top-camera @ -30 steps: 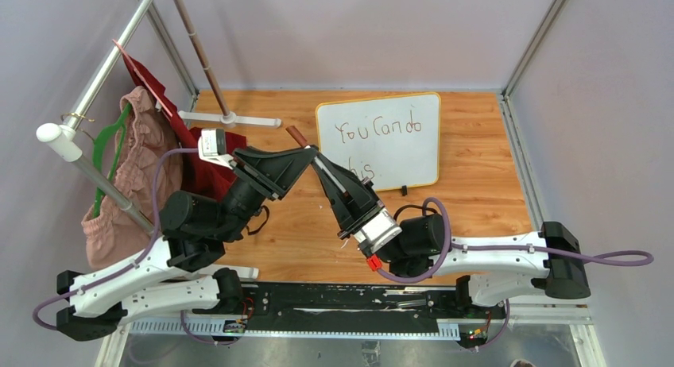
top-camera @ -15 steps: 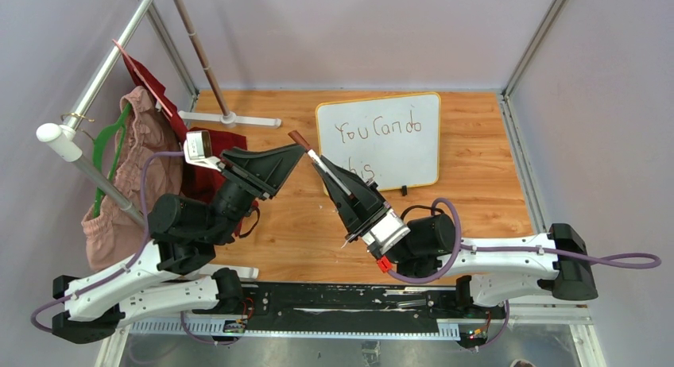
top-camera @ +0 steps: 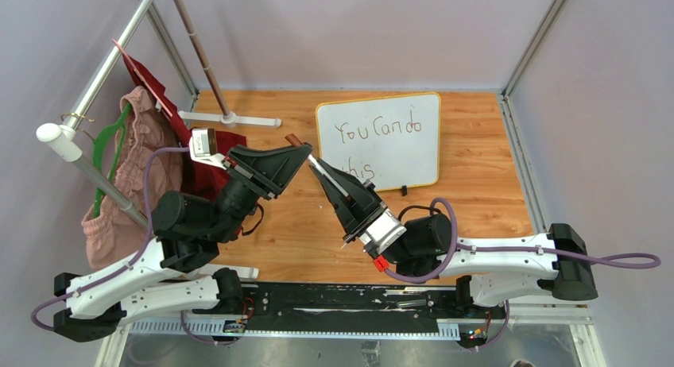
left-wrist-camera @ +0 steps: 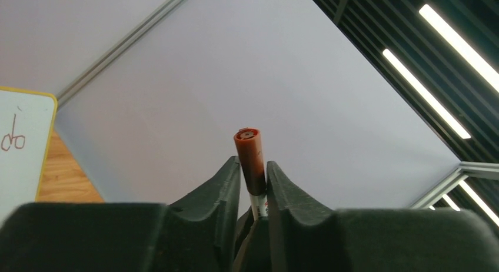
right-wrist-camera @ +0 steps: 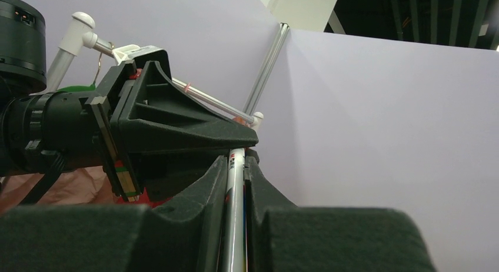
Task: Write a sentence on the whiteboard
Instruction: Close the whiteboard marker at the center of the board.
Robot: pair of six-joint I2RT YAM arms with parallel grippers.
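The whiteboard [top-camera: 413, 156] lies at the back centre of the wooden table, with a yellow rim. The sentence [top-camera: 377, 130] reads "You Can do" on top; of the second line only "his." shows beside my right arm. My right gripper [top-camera: 330, 175] is shut on the white barrel of a marker [top-camera: 322, 170], raised in front of the board's left edge. The marker's reddish-brown cap [left-wrist-camera: 249, 157] stands between the fingers of my left gripper [left-wrist-camera: 253, 165], which are closing on it from both sides. In the right wrist view the marker [right-wrist-camera: 235, 213] runs up between the right gripper [right-wrist-camera: 236, 161] fingers into the left gripper [right-wrist-camera: 176, 130].
A metal clothes rack [top-camera: 87, 81] stands at the left with a pink garment [top-camera: 131, 176], a red cloth [top-camera: 208, 164] and a green hanger [top-camera: 107, 148]. A white T-shaped stand foot [top-camera: 226, 118] lies at the back left. Walls enclose the table on three sides.
My left gripper's jaws have narrowed around the marker's cap after a small shift left and back. The right arm with the marker moved slightly and still holds it.
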